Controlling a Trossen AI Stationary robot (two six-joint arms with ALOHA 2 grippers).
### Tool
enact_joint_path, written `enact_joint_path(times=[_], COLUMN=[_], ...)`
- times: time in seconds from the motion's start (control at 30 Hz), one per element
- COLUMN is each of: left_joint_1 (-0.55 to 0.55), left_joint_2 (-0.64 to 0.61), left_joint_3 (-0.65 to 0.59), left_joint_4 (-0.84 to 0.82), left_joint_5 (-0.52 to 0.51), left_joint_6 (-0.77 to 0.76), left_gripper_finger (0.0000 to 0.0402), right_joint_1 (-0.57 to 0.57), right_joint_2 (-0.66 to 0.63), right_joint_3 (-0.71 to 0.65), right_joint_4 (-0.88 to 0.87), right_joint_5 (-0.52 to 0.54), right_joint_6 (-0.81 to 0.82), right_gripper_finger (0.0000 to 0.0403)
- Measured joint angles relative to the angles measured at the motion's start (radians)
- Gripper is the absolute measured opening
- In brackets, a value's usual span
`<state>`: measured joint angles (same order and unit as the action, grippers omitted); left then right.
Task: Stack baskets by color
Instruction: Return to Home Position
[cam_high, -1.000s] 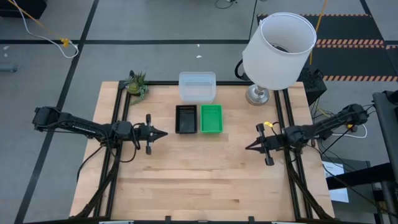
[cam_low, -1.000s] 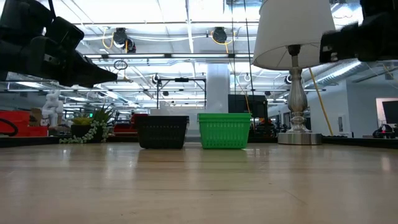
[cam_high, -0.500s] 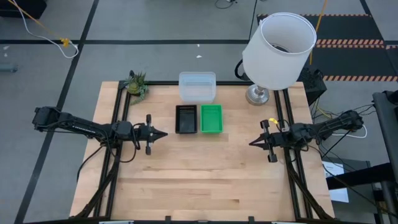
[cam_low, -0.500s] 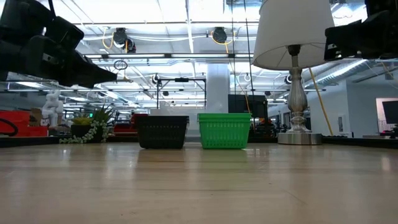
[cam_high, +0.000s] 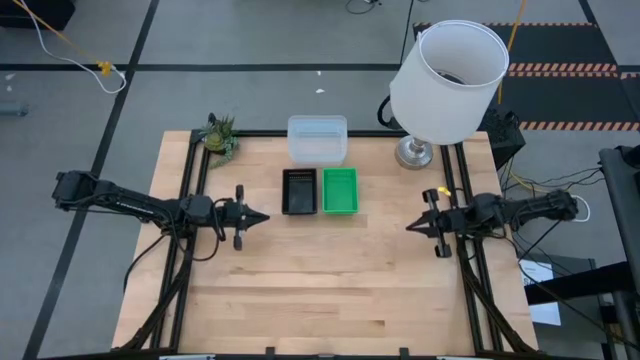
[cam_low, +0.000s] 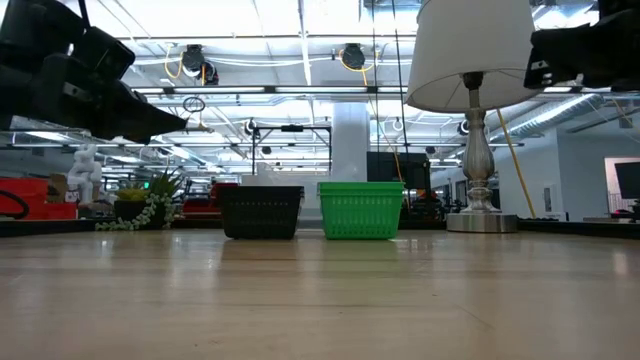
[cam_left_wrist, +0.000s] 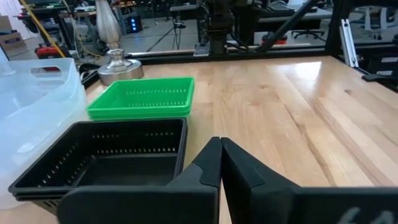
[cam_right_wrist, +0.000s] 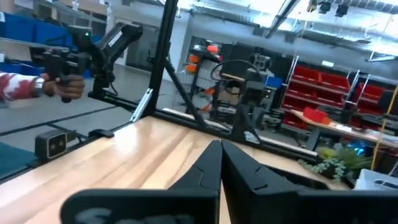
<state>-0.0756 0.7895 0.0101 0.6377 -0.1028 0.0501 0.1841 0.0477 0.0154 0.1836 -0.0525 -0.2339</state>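
Black baskets (cam_high: 299, 191) sit nested in one pile on the tabletop, and a pile of green baskets (cam_high: 340, 190) stands beside them on the right. Clear baskets (cam_high: 317, 139) rest at the far edge behind both. In the left wrist view the black pile (cam_left_wrist: 106, 158) is nearest, with the green pile (cam_left_wrist: 143, 99) and the clear one (cam_left_wrist: 37, 106) beyond it. My left gripper (cam_high: 264, 215) hovers shut left of the black pile, pointing at it. My right gripper (cam_high: 410, 226) hovers shut near the right rail, pointing left. Neither holds anything.
A lamp with a big white shade (cam_high: 448, 70) stands on its metal base (cam_high: 414, 152) at the far right corner. A small plant figure (cam_high: 220, 135) sits at the far left corner. Bare wood (cam_high: 320, 290) fills the near half. A person's hand (cam_right_wrist: 59, 84) shows beyond the table.
My right gripper has drawn back toward the table's right edge, staying shut and holding nothing. The baskets have kept their places.
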Motion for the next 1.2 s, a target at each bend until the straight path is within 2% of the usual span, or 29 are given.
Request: enact_joint_path(times=[0.2,0.33,0.53,0.7,0.83,0.9,1.0,1.2], left_joint_1=[-0.001,-0.007,-0.014,-0.014,-0.014,-0.014,-0.014,-0.014], left_joint_2=[0.000,0.000,0.000,0.000,0.000,0.000,0.000,0.000], left_joint_3=[0.000,0.000,0.000,0.000,0.000,0.000,0.000,0.000], left_joint_4=[-0.006,-0.013,-0.029,-0.029,-0.029,-0.029,-0.029,-0.029], left_joint_5=[0.001,0.000,0.000,0.000,0.000,0.000,0.000,0.000], left_joint_6=[-0.001,-0.016,-0.005,-0.007,-0.008,-0.009,-0.009,-0.018], left_gripper_finger=[0.0015,0.0004,0.0015,0.0004,0.0011,0.0016,0.0016,0.0004], right_joint_1=[-0.093,-0.142,-0.152,-0.152,-0.152,-0.152,-0.152,-0.152], right_joint_2=[-0.022,-0.026,-0.047,-0.046,-0.046,-0.046,-0.046,-0.046], right_joint_3=[0.000,0.000,0.000,0.018,0.026,0.026,0.026,0.026], right_joint_4=[-0.016,-0.048,-0.106,-0.147,-0.161,-0.159,-0.155,-0.155], right_joint_5=[0.004,0.072,0.023,-0.030,-0.074,-0.062,0.016,0.024], right_joint_6=[-0.020,0.004,0.010,-0.007,-0.009,-0.010,-0.014,-0.022], right_gripper_finger=[0.0000,0.0000,0.0000,0.0000,0.0000,0.0000,0.0000,0.0000])
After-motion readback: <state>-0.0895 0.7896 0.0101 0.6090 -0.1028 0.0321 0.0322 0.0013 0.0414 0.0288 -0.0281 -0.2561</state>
